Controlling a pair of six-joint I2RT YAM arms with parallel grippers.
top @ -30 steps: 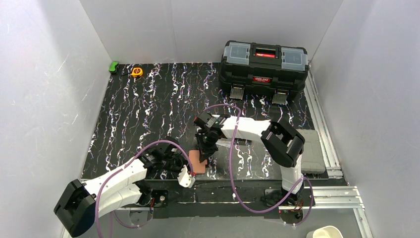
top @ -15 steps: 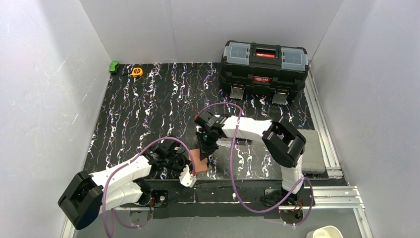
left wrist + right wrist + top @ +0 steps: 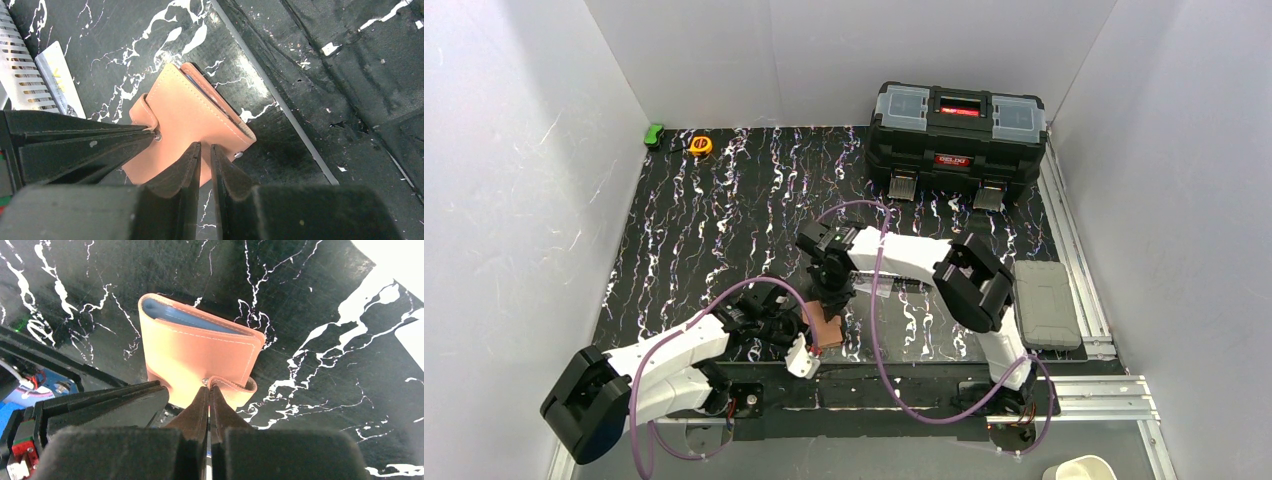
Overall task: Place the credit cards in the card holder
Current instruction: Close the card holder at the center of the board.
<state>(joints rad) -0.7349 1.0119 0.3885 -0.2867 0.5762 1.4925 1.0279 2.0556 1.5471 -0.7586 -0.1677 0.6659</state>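
Holder (image 3: 192, 112): folded shut, pink, just by the tabletop's (image 3: 724, 215) near edge, between both grippers' tips.
Blue card (image 3: 195, 320): only its edge shows in the fold; anything else inside is hidden.
Right gripper (image 3: 208, 390): closed, tips at the snap tab (image 3: 231, 385).
Left gripper (image 3: 204, 150): jaws a slit apart over the holder's edge; a pinch cannot be told.
Pale card (image 3: 60, 75): cut off, beside a basket (image 3: 17, 65).
Room: tabletop stretches beyond; toolbox (image 3: 957, 125) at far right corner.
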